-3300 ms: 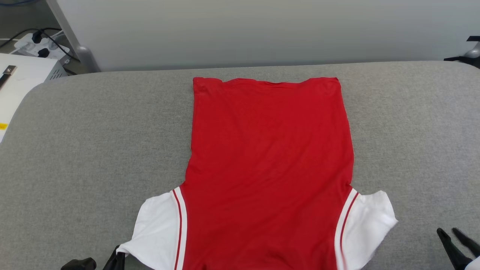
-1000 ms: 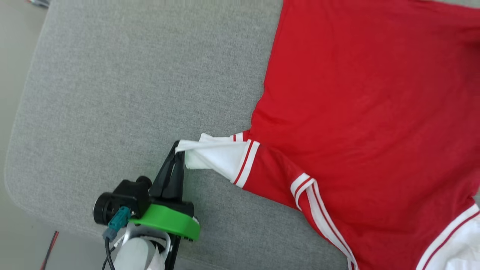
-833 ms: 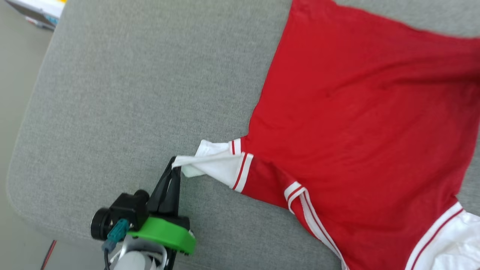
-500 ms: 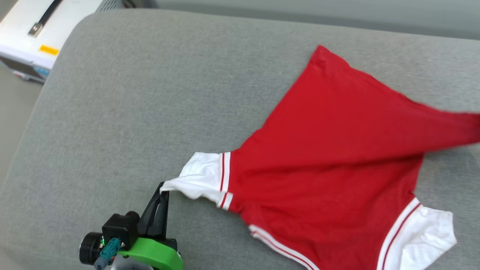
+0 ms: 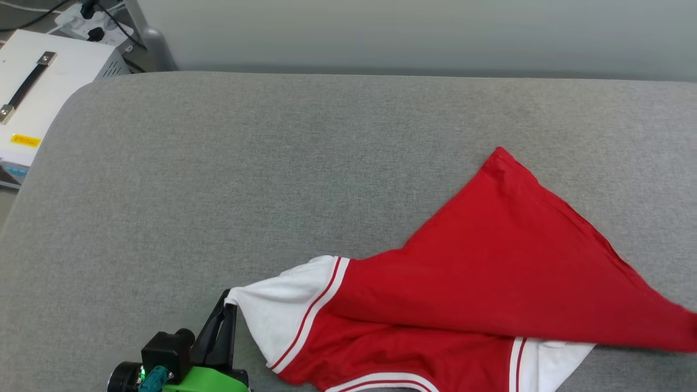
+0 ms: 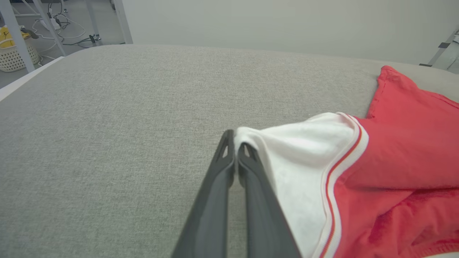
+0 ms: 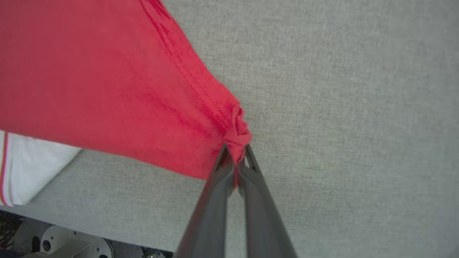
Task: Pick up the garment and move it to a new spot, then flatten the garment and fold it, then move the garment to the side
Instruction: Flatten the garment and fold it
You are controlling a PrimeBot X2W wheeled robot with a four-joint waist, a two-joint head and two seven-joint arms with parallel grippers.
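Note:
The red garment point(image 5: 490, 261) lies on the grey cushion point(image 5: 272, 163), its hem half drawn over the near part in a slanted fold. At the lower left my left gripper point(image 5: 226, 305) is shut on the tip of the white sleeve point(image 5: 277, 310). The left wrist view shows its fingers point(image 6: 229, 157) pinching that sleeve point(image 6: 297, 150) of the garment point(image 6: 408, 150). In the right wrist view my right gripper point(image 7: 235, 152) is shut on a bunched corner of the red hem point(image 7: 236, 129), held a little above the cushion point(image 7: 340, 107), with the garment point(image 7: 89, 79) stretching left.
A white case with a black handle point(image 5: 32, 92) stands off the cushion's left end, with a power strip and cables point(image 5: 92, 16) behind it. A pale wall point(image 5: 408, 32) runs along the back. A basket point(image 6: 14, 53) sits on the floor.
The right gripper has pulled the hem corner toward the near right, folding the red body over itself. The left gripper keeps hold of the sleeve. The head camera has swung up and back.

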